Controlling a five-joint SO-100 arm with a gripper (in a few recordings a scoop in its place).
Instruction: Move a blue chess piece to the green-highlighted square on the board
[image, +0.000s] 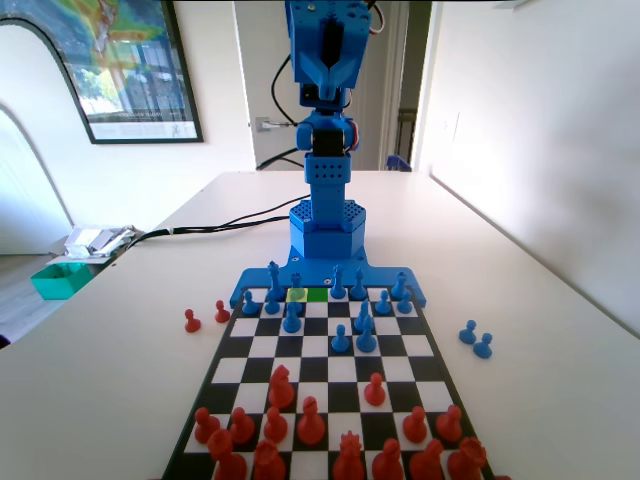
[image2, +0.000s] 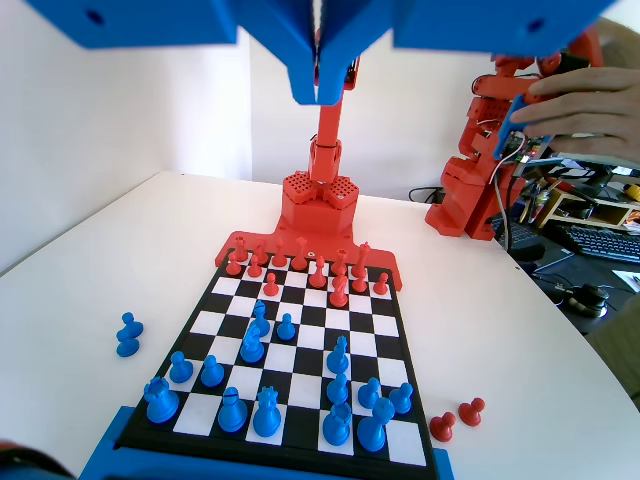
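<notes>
In the fixed view, two red pawns (image: 206, 317) stand on the table left of the board (image: 325, 385). On the back row the yellow-tinted square (image: 296, 294) lies just left of the green-highlighted square (image: 317, 294); only the green one is bare, with blue pieces on either side. Two blue pawns (image: 475, 338) stand off the board on the right. In the wrist view the gripper (image2: 319, 85) hangs high above the board, jaws pressed together, pinching nothing.
</notes>
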